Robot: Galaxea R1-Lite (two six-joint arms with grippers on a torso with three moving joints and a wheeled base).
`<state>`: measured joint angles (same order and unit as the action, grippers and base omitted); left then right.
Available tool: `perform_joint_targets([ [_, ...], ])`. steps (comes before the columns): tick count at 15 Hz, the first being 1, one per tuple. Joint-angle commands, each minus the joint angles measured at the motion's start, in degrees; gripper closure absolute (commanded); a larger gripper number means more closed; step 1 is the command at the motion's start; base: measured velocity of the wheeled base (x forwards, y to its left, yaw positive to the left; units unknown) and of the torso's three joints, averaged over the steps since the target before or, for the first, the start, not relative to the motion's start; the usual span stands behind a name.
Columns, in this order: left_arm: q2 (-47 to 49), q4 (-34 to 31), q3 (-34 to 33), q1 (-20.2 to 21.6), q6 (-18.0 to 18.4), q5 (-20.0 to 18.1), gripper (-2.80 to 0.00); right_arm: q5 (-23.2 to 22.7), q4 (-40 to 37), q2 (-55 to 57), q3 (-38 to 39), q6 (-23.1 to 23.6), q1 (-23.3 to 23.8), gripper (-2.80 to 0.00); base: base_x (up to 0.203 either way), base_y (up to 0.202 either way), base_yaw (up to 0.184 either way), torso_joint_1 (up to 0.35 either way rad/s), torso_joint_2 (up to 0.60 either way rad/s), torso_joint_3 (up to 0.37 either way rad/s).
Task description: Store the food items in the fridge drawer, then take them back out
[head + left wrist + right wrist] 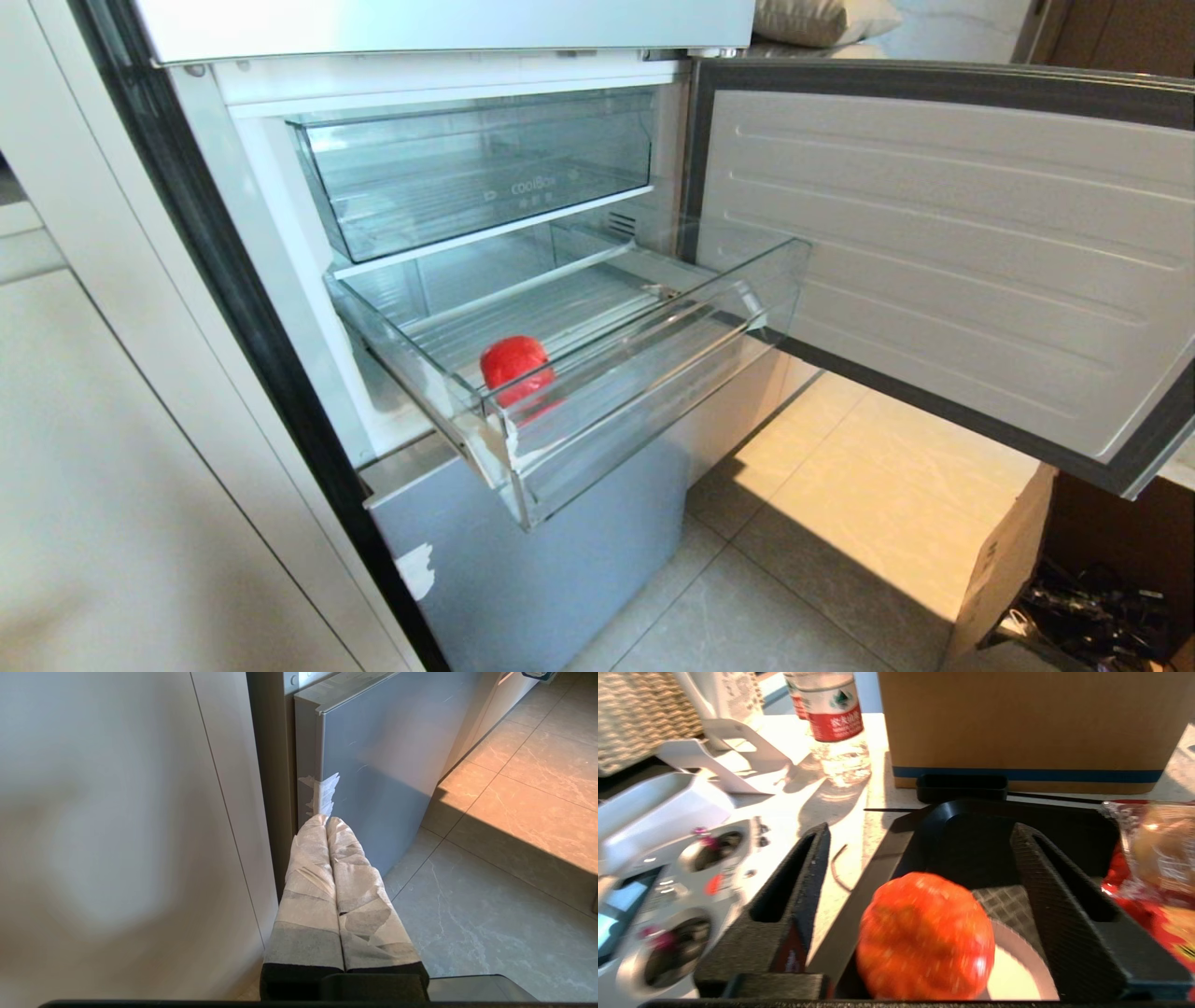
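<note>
The fridge drawer (658,369), clear and shallow with whitish tape on its front corner, stands pulled out. One round red food item (515,366) lies inside it near the front. The other, an orange-red tomato-like fruit (924,935), rests in a black tray (971,816) on a counter in the right wrist view. My right gripper (922,833) is open around that fruit, with a gap on each side between fruit and fingers. My left gripper (326,821) is shut and empty, parked low by the grey lower fridge door (383,765). Neither arm shows in the head view.
A deeper clear bin marked coolBox (485,168) sits above the drawer. The fridge door (934,252) hangs open on the right, with a cardboard box (999,560) on the floor below. On the counter: a water bottle (836,723), a cardboard box (1017,723), a white controller (668,882), wrapped snacks (1157,849).
</note>
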<state>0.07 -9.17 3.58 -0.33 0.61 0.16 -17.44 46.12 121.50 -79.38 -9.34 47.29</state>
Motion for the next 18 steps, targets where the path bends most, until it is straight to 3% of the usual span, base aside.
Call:
perform_joint_targets([
  [1,0.01,-0.06,0.02,-0.02,0.00,0.02,0.00,-0.25,0.21,4.90,-3.24,-0.07,-0.22,-2.80,0.000,0.000,0.000,0.000,0.00,0.000],
  [15,0.01,-0.06,0.02,-0.02,0.00,0.02,0.00,-0.40,0.36,7.08,-1.31,1.61,-2.46,-2.80,0.000,0.000,0.000,0.000,0.00,0.000],
  [16,0.01,-0.04,0.11,-0.02,0.00,0.02,0.00,-0.40,0.38,7.17,-1.21,1.61,-2.55,0.00,0.000,0.000,0.000,0.000,0.00,0.000],
  [18,0.01,-0.06,0.02,-0.02,0.00,0.02,0.00,-0.48,0.38,7.08,-0.36,1.61,-2.55,0.00,0.000,0.000,0.000,0.000,0.00,0.000],
])
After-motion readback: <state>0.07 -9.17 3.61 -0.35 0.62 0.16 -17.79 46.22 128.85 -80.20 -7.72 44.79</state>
